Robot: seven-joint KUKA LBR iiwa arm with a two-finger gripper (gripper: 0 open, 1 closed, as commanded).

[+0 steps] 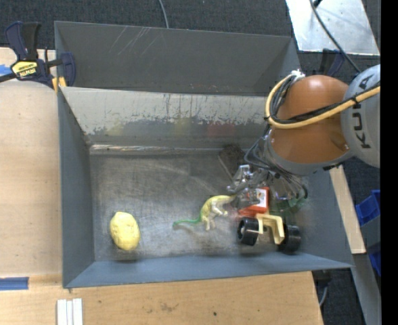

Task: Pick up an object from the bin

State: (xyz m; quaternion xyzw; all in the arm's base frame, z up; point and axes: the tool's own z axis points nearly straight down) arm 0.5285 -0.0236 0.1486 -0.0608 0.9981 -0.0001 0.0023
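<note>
**Your claw (245, 181) low at four o'clock, grip unreadable**

You have it down near the floor of the grey bin (151, 66), under the arm's orange cover. An orange-red piece (256, 198) lies just beside it at five o'clock, and a yellow-green toy dinosaur (212, 210) at seven. A black-wheeled toy car (270, 231) sits beyond the piece. A lumpy yellow ball (124, 230) lies well apart, at the bin's seven o'clock. You cannot tell whether the claw is released or clenched.

In the bin (74, 181), a lump (124, 231) lay front left; a toy dinosaur (211, 210) sat between it and a wheeled toy (268, 231) front right.
</note>
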